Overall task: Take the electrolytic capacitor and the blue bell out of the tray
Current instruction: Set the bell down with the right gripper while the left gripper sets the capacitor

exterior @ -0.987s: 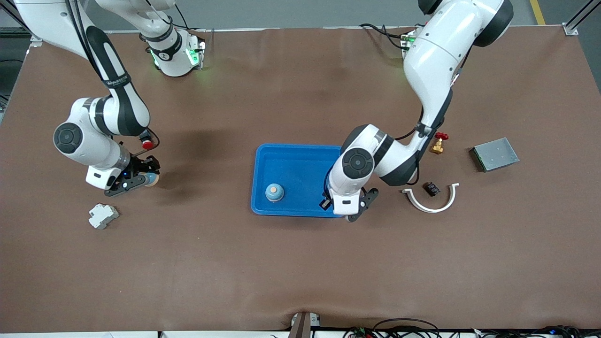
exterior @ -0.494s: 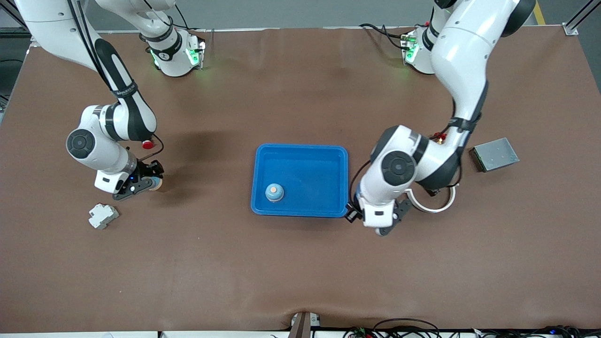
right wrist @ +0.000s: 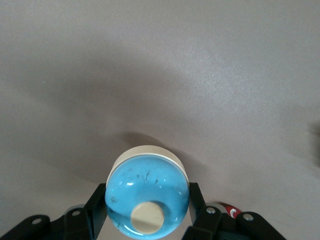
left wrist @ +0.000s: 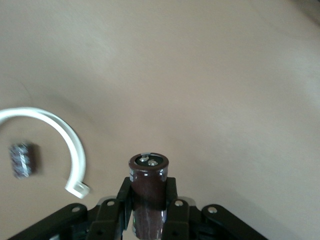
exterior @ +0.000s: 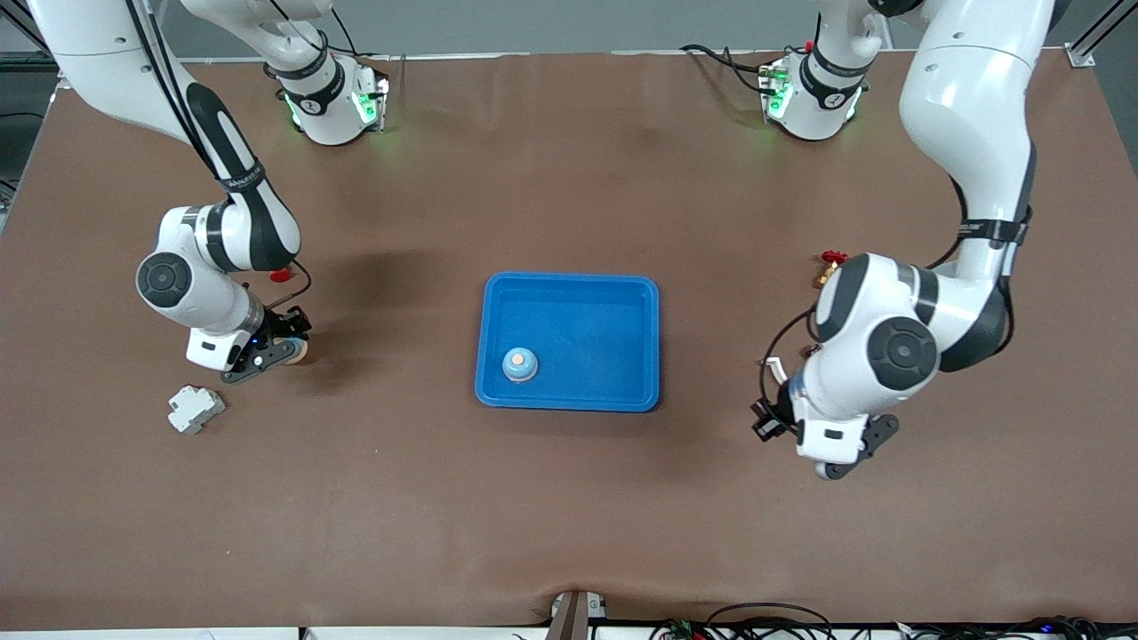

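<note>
Looking down, front view showed blue tray [exterior: 569, 293] with a bell [exterior: 519, 364] inside at 7 o'clock; left gripper [exterior: 831, 453] hung over bare table, right gripper [exterior: 267, 356] low. Left wrist view showed fingers clamped on brown capacitor [left wrist: 148, 192], white clip [left wrist: 60, 145] nearby. Right wrist view showed fingers gripping blue bell [right wrist: 147, 197].

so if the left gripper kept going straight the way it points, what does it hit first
Probably just bare table. The left gripper, shut on the capacitor, points at open brown surface; the white clip lies off to one side.
</note>
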Controlling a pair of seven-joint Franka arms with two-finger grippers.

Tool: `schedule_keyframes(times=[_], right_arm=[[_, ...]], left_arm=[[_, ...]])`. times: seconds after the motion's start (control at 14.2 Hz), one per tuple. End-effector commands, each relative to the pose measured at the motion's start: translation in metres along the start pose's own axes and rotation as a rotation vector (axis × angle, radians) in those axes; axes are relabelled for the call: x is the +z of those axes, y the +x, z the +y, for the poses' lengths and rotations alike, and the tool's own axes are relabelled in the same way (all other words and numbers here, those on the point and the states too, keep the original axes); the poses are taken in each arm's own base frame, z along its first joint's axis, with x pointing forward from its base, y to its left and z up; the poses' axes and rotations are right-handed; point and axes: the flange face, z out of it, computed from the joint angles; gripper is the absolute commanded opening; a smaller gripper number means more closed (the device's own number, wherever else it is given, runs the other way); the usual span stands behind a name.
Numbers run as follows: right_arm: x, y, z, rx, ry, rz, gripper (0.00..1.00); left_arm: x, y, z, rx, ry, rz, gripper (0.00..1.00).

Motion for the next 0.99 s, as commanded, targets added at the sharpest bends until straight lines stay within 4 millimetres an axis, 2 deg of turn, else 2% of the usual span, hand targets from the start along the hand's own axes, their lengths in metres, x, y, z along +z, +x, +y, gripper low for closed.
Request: schedule_keyframes(times=[0.0, 0.21, 0.42, 0.56, 0.78, 0.92], right_arm=[[0.006, 0.005, 0.004, -0.019, -0.013, 0.006, 0.18], [0.009, 0.006, 0.005, -0.018, -0.017, 0.017, 0.18], [0.011, 0.006, 0.005, -0.019, -0.02, 0.025, 0.18], [0.015, 0.006, 0.007, -0.015, -0.023, 0.031, 0.18], [0.015, 0.006, 0.008, -0.014, -0.023, 0.031, 0.2], [0.015, 0.006, 0.007, -0.015, -0.021, 0.029, 0.42]], left_arm=[[0.001, 0.025, -0.029, 0.066, 0.028, -0.005, 0.0], [0.014, 0.058, -0.066, 0.103, 0.046, -0.027, 0.0], [0.031, 0.084, -0.095, 0.168, 0.083, -0.015, 0.0], [0.049, 0.091, -0.103, 0.196, 0.129, 0.0, 0.0], [0.064, 0.104, -0.116, 0.192, 0.123, 0.009, 0.0], [0.08, 0.104, -0.116, 0.201, 0.122, 0.001, 0.0]])
